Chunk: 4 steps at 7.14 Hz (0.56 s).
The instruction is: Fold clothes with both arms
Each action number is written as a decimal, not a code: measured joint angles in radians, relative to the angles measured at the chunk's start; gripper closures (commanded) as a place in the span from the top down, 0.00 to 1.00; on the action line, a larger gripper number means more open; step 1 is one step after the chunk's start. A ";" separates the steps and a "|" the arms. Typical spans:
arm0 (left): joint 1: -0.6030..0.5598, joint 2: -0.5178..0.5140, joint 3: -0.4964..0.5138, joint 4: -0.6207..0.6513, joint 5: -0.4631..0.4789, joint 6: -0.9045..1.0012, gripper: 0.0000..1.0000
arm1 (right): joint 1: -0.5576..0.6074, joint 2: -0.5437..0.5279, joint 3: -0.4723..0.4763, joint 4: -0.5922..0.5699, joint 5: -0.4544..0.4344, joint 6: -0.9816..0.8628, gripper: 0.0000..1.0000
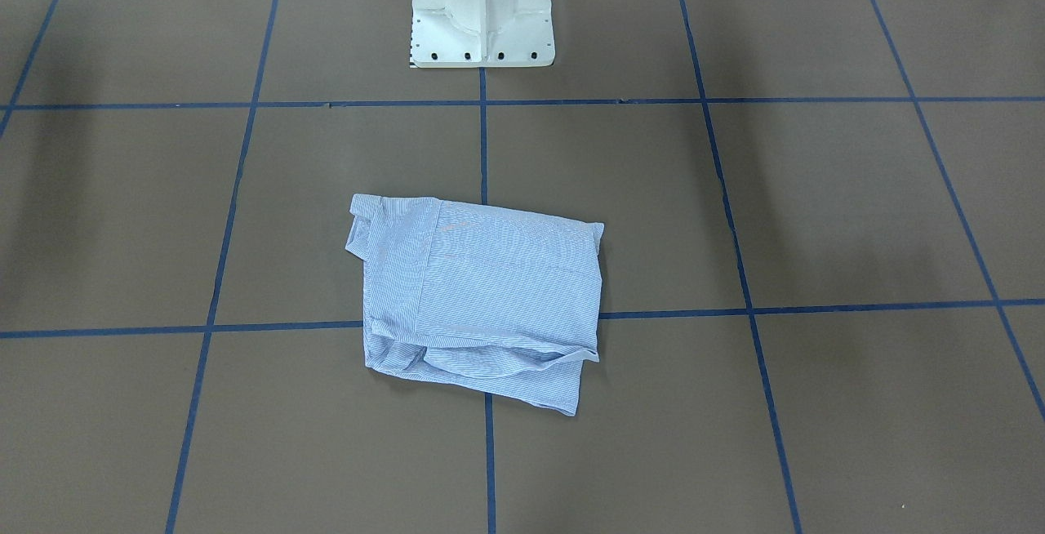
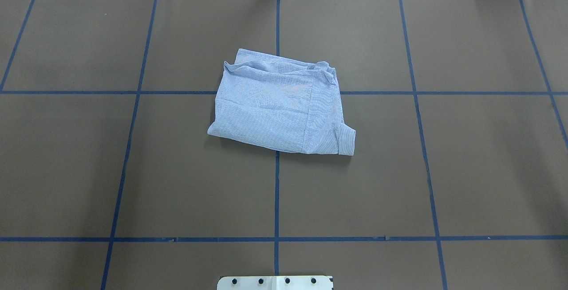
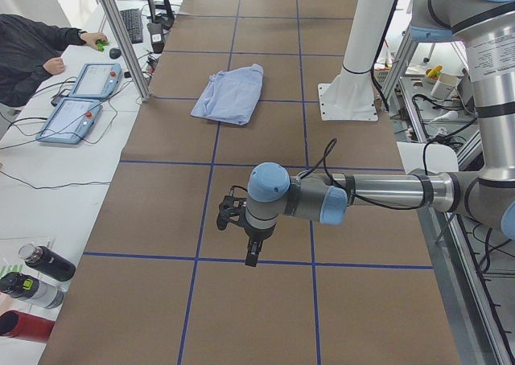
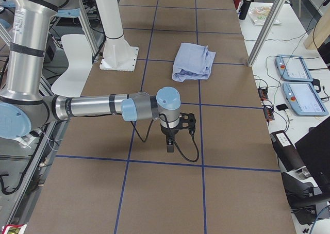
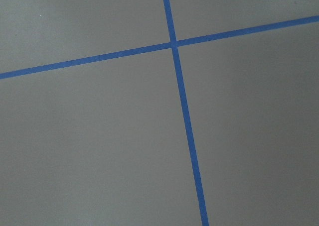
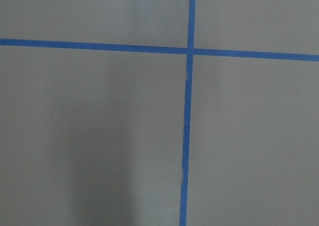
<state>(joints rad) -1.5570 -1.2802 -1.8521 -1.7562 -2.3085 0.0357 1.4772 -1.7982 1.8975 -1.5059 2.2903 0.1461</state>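
The shirt [image 2: 275, 103] is laid folded mid surface [image 2: 133, 170], long axis approx. left-right, cuff [image 2: 347, 142] at near right corner. Left hand [image 3: 251, 255] & right hand [image 4: 170, 145] are held well apart from it; opening can't be told.

The left arm [image 3: 378, 192] reaches out level. Its left wrist [image 3: 266, 190] is bent, so the left gripper [image 3: 252, 256] hangs straight down beneath it. The right arm [image 4: 93, 106] is posed alike, with the right gripper [image 4: 169, 146] pointing down under the right wrist [image 4: 168, 101]. Whether either gripper's fingers are parted cannot be told.
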 measured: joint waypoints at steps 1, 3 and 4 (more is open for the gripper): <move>0.000 0.003 -0.005 0.000 0.000 0.000 1.00 | 0.000 -0.001 -0.002 0.000 0.001 0.001 1.00; 0.000 0.005 -0.012 -0.003 0.000 0.000 1.00 | 0.000 -0.002 -0.007 -0.001 0.004 0.005 1.00; 0.000 0.005 -0.015 -0.003 0.001 0.000 1.00 | 0.000 -0.003 -0.008 -0.002 0.005 0.005 1.00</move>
<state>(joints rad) -1.5570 -1.2748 -1.8667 -1.7592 -2.3076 0.0353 1.4772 -1.8008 1.8891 -1.5077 2.2956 0.1514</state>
